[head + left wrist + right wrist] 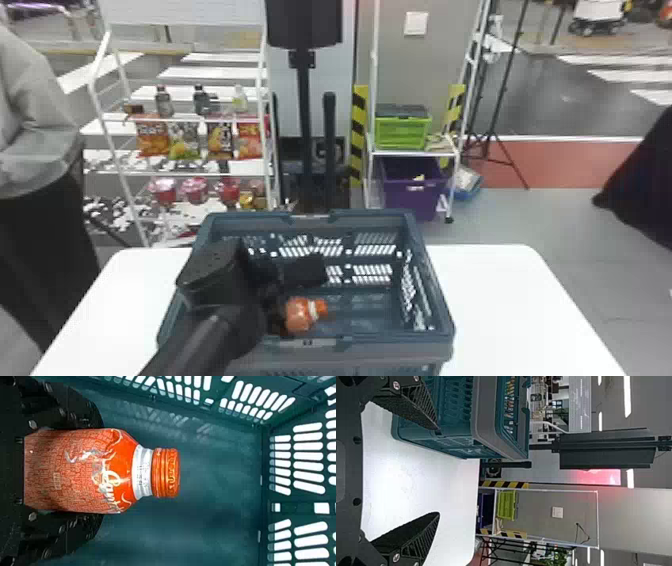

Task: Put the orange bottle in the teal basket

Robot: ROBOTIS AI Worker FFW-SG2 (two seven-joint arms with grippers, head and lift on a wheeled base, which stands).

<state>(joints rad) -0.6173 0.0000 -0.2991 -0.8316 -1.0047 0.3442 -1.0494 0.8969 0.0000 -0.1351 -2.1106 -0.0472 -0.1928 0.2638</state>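
My left gripper [285, 317] is letting go of the bottle [299, 315] inside the basket [395, 347]; its wrist view details the ridged cap [166, 472] beyond the fingers. My right gripper [439, 471] stands wide.

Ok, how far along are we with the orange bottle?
Done, it seems: the orange bottle is inside the teal basket. In hand: the left pincer is opening around the bottle's sides. Left to do, I'd judge: lift the pincer out.
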